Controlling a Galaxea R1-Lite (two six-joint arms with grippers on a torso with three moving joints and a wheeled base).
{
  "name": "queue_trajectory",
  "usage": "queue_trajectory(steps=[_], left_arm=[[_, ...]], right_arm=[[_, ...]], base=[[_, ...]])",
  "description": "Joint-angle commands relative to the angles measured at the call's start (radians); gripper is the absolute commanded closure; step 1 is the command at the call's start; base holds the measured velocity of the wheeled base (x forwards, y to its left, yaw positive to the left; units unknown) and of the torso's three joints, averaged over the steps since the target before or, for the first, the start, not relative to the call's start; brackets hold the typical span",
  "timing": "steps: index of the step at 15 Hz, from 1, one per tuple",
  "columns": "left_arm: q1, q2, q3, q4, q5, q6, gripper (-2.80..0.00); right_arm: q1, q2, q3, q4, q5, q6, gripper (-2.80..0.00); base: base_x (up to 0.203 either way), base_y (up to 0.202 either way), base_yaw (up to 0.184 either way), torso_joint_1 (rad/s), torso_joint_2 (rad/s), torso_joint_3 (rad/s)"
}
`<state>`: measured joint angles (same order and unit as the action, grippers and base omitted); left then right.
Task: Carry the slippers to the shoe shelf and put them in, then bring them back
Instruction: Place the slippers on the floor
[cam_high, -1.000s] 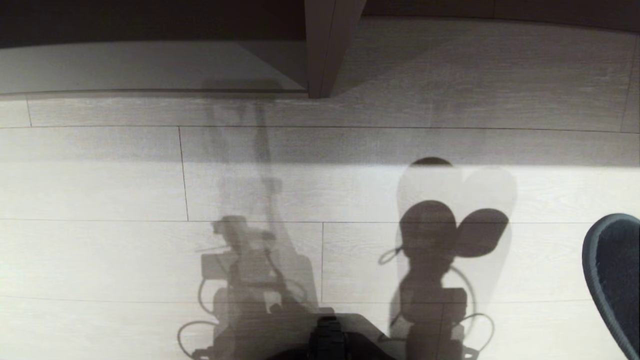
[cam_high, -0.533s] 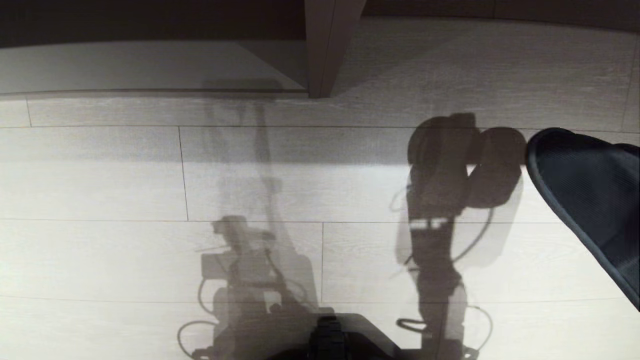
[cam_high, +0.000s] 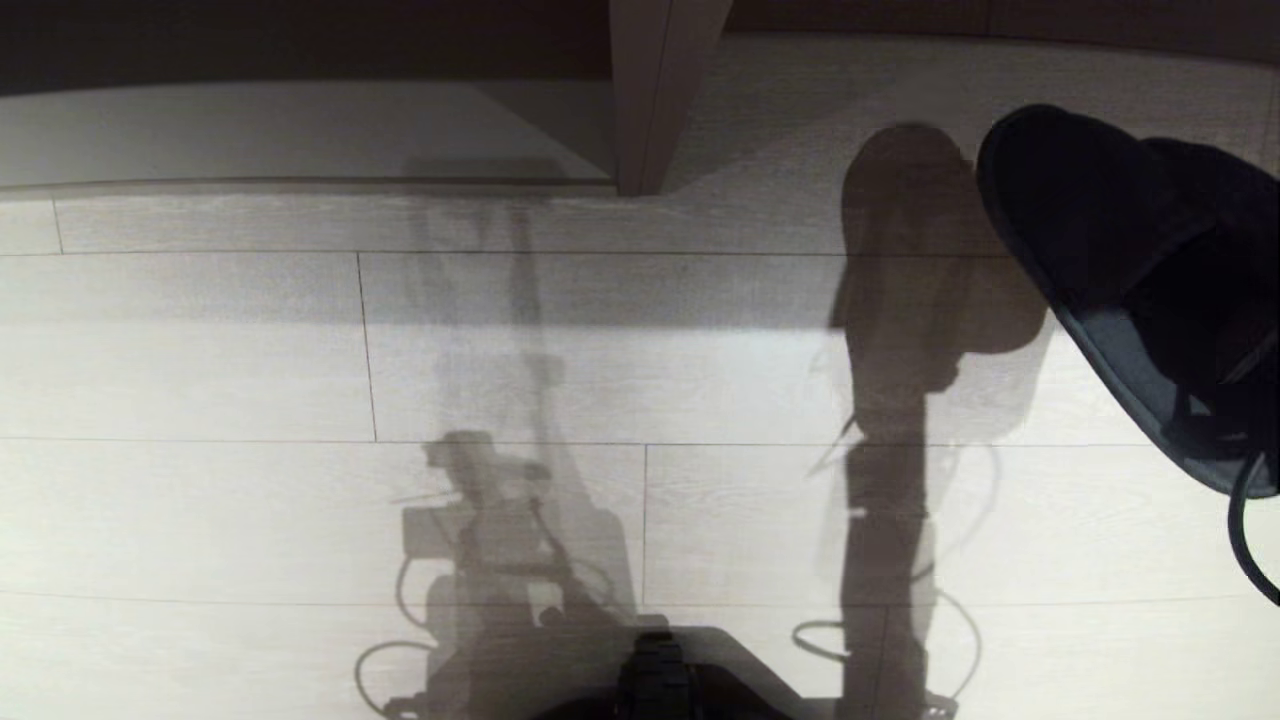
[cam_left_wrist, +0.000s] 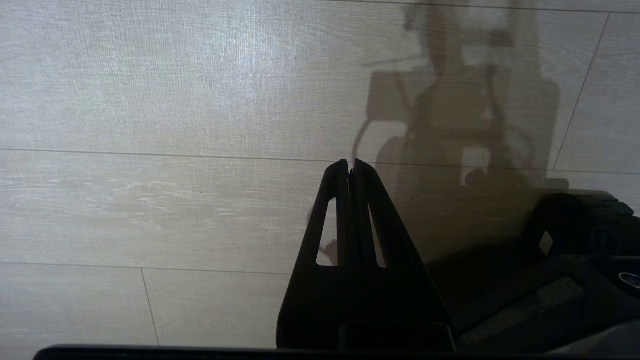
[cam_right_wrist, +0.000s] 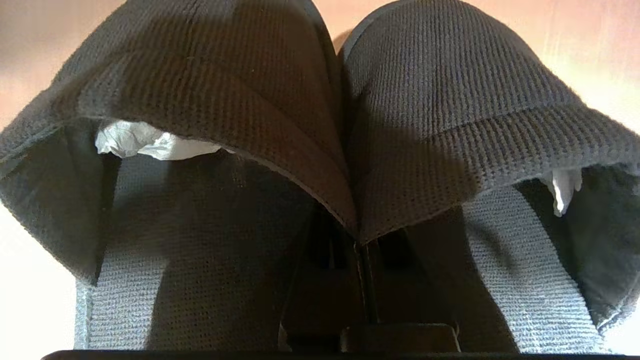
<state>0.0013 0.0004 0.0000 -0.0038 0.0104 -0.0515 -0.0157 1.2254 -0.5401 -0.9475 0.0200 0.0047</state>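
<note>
The right gripper (cam_right_wrist: 361, 250) is clamped fully shut on the slippers (cam_right_wrist: 320, 125), pinching the two inner edges together where the pair meets, so both hang from one narrow seam of fabric. In the head view the slippers (cam_high: 1100, 230) sit at the upper right of the frame, lifted off the floor (cam_high: 200, 380), with their shadow falling just to their left. White stuffing shows inside each toe in the right wrist view.

The main risk appears to be the grip itself: the fabric is soft and only a thin fold is caught, so a quick swing of the arm could let one slipper slide free and drop. The pair also splays outward on either side of the gripper, which makes it wide. The shoe shelf (cam_high: 300, 130) lies at the upper left of the head view, beside a slanted divider panel (cam_high: 655, 90) at top centre. A slipper edge could catch on that panel or on the raised bottom plank while going in, twisting the pair out of the pinch.

The left gripper (cam_left_wrist: 351, 167) hangs closed and empty over bare floor, well apart from the slippers, so it looks unable to catch anything that falls.
</note>
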Motion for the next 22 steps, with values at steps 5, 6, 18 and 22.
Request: queue_trajectory(steps=[5,6,18,22], left_arm=[[0.0,0.0,0.0,-0.001,0.0,-0.001,0.0],[0.0,0.0,0.0,-0.001,0.0,-0.001,0.0],[0.0,0.0,0.0,-0.001,0.0,-0.001,0.0],[0.0,0.0,0.0,-0.001,0.0,-0.001,0.0]], right_arm=[[0.0,0.23,-0.093,-0.285,-0.004,-0.006,0.0],[0.0,0.277,-0.114,-0.326,-0.004,-0.006,0.0],[-0.003,0.618,-0.484,-0.537,-0.019,-0.055,0.0],[-0.006,0.669,-0.574,-0.537,-0.022,-0.074,0.0]], base=[[0.0,0.0,0.0,0.0,0.0,0.0],[0.0,0.0,0.0,0.0,0.0,0.0],[0.0,0.0,0.0,0.0,0.0,0.0],[0.0,0.0,0.0,0.0,0.0,0.0]])
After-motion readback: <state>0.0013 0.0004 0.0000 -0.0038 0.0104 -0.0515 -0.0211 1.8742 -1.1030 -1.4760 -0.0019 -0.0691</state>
